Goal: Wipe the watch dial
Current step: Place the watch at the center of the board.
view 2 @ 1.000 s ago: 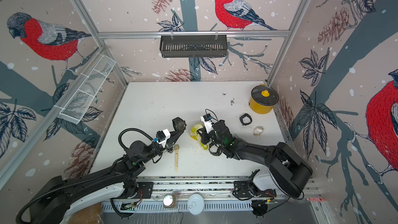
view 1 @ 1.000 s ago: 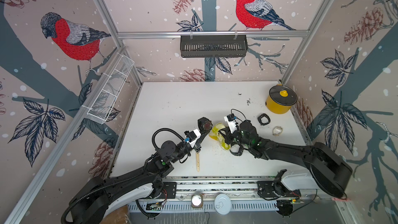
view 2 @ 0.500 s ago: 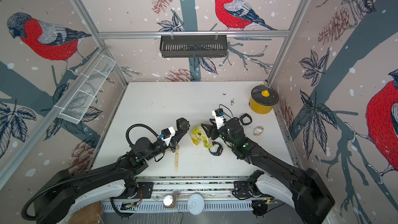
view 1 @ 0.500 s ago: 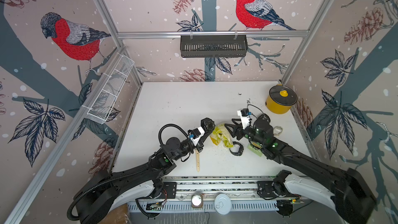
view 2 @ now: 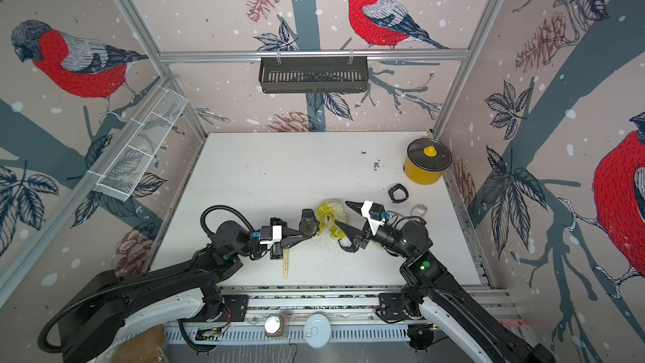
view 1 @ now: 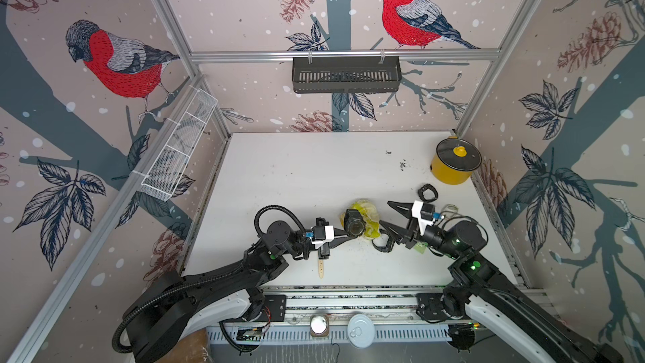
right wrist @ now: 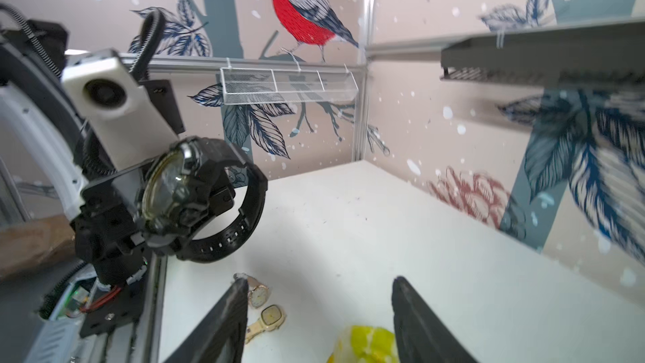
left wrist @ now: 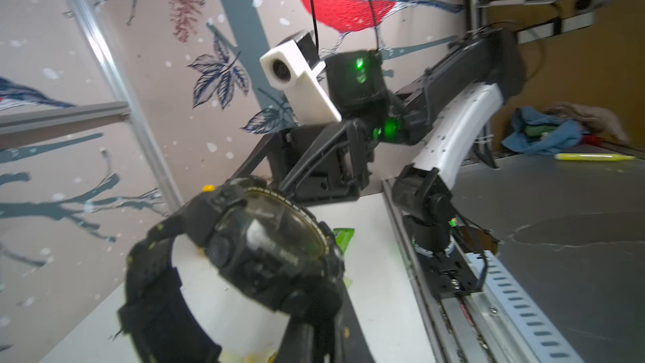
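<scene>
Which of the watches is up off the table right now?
The chunky black watch, clamped in the left gripper; the others, like the small black one by the yellow pot, rest on the table.

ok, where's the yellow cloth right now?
In both top views the yellow cloth lies on the table, front middle, partly hidden behind the black watch held by the left tool; the open right tool is beside it, not gripping it.
</scene>
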Tool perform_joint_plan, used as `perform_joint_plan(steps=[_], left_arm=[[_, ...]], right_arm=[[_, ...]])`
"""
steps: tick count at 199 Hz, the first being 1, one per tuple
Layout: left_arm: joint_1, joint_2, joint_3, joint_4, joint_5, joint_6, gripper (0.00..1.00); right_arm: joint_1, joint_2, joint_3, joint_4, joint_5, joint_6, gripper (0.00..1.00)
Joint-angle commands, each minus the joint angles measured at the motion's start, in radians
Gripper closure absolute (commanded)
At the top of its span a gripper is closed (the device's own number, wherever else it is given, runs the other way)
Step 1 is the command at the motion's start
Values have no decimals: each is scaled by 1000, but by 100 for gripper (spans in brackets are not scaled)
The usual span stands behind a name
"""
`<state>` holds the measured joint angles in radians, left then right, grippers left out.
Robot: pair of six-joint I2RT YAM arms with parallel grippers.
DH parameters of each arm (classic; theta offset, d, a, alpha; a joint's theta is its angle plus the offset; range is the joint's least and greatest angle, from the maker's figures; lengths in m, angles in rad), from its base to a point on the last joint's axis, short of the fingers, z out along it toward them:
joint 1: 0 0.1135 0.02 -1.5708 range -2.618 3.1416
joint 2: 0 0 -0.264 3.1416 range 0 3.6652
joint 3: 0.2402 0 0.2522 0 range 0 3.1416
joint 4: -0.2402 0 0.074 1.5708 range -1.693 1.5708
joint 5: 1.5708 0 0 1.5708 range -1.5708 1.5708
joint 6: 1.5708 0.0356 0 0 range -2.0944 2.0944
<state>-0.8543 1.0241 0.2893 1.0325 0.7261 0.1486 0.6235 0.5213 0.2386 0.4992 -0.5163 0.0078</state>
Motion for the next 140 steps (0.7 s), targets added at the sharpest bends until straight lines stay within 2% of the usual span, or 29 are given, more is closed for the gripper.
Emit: perform_joint_plan(steps=[1,15,32,45,65,81,105,140], left_arm=[[-22,6,16,60,149,-3,100],[-42,3,16,38,158,28,100],[-62,2,33,-15,160,60,100],[-69,4,46,-54,157,77,100],[-71,4,41,-54,154,80,100],[-72,4,45,-54,181,80,100],[-84,8,51,-67,235,90,100],[-92,22,70,-117,245,121,100]], right_arm=[[20,-4,-50,229,-60,-258,36],[92,19,-53,246,-7,-354,36],[211,53,-47,257,133,-477,36],[259,86,-34,282,167,-515,37],[280,126,-24,336,117,-517,42],[284,137,-25,363,84,-528,50],[284,137,-26,385,29,-523,51],[298,180,30,331,-63,-522,57]])
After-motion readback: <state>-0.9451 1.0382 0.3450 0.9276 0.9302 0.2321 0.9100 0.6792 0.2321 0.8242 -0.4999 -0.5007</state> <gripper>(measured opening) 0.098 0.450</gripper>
